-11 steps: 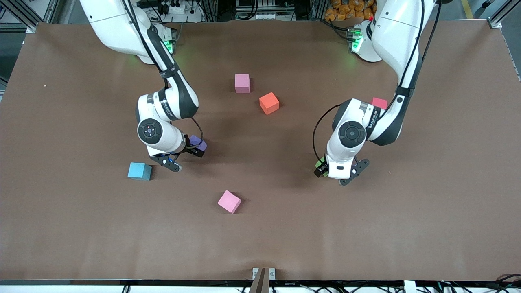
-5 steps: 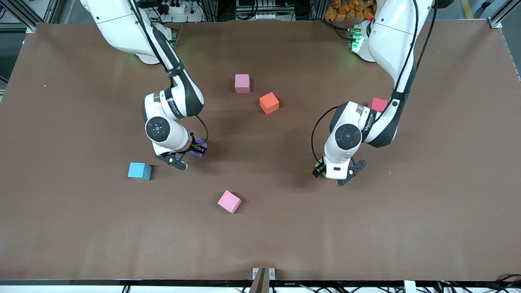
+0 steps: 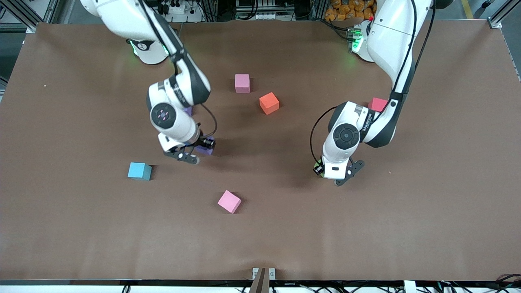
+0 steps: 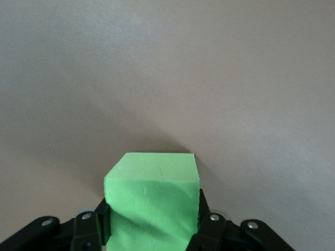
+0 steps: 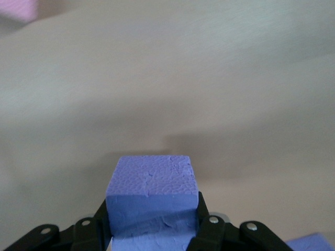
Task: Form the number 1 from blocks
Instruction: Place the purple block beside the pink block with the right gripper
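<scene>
right hand (image 3: 202, 147) is clenched on a purple block (image 5: 152, 201), square between the fingers. left hand (image 3: 330, 174) is clenched on the green block (image 4: 152, 206), same squared-up hold. both hang low over the bench (image 3: 366, 228); can't tell if the blocks have left it. cubes, so no long axis to manage, only face alignment.

nearest loose piece: pale pink block (image 3: 229, 201), sitting diagonal, closer to the right hand than the left. orange block (image 3: 269, 103), also skewed, and a mauve block (image 3: 242, 83) lie between the arms toward the bases, again closer to the right hand. my read: the digit gets built mid-bench, so both hands carry inward.
</scene>
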